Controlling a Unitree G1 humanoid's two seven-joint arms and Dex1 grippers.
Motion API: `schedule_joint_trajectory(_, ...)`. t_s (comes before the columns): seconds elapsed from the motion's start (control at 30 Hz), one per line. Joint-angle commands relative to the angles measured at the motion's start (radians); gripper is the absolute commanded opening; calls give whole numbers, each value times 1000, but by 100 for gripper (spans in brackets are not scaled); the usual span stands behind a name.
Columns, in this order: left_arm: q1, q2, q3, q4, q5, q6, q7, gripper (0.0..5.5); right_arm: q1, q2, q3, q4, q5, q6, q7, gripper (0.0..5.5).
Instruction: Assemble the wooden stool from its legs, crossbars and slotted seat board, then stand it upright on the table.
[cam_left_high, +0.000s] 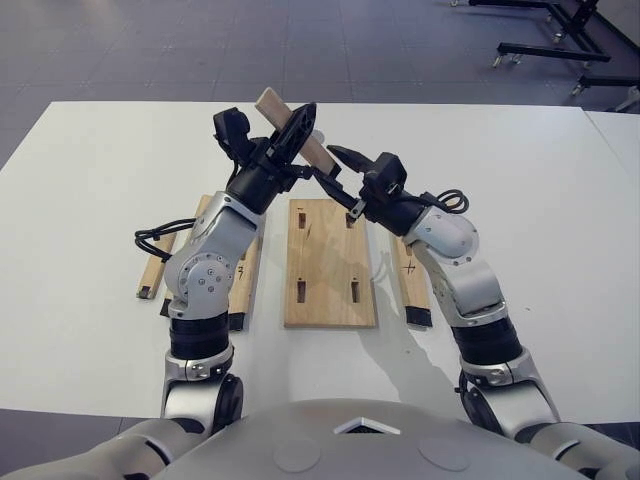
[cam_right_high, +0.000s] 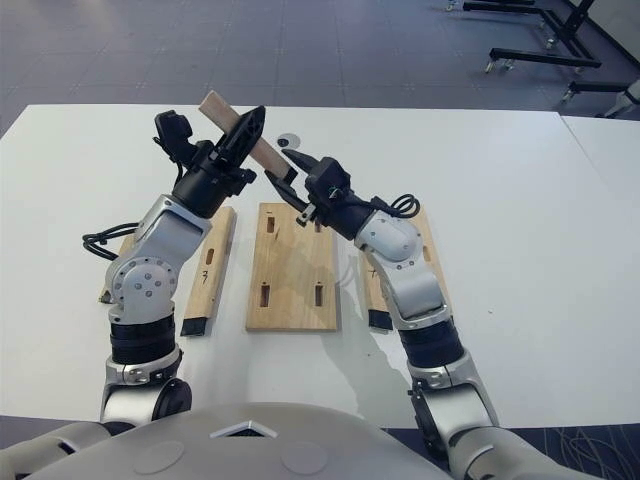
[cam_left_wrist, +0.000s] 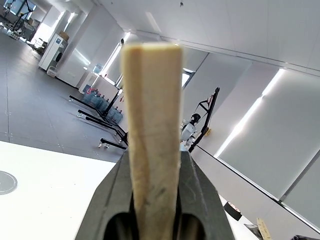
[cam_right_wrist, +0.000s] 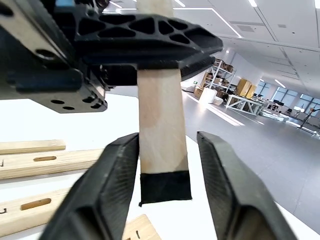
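I hold a wooden leg (cam_left_high: 272, 106) tilted in the air above the far end of the slotted seat board (cam_left_high: 330, 285), my left gripper (cam_left_high: 295, 135) shut on its middle. In the left wrist view the leg (cam_left_wrist: 152, 115) rises between the fingers (cam_left_wrist: 107, 200). The leg's black-tipped lower end (cam_right_wrist: 165, 186) hangs between the pads of my right gripper (cam_right_wrist: 167, 187), which is open with a clear gap on one side. The seat board lies flat at the table's centre, its several slots facing up.
Three more wooden pieces (cam_left_high: 150, 270) (cam_left_high: 245, 280) lie left of the board under my left arm, and two others lie to its right. A small grey disc (cam_right_high: 291, 141) sits on the table beyond. Metal trolley frames (cam_left_high: 560, 50) stand on the floor behind.
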Motion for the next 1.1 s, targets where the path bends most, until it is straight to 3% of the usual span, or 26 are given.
schedule_joint_trajectory(0.03,-19,21,17,18,42,-28,5,39,4,-32,-45,-7,25,28,15,279)
schedule_joint_trajectory(0.23,-8,95,123,-13,55,-59,28,39,10,-69,-96,13,18,25,5,369)
schedule_joint_trajectory(0.43,85,144,147,-77,64,-35,35,39,23,-63,-95,-8,10,36,-20,463)
schedule_joint_trajectory(0.7,289,253,198,-144,274,-161,33,39,43,-38,-99,-46,0,61,-89,466)
schedule_joint_trajectory(1.1,485,244,223,-110,349,-241,2,39,88,-4,-56,-85,-35,78,-139,466)
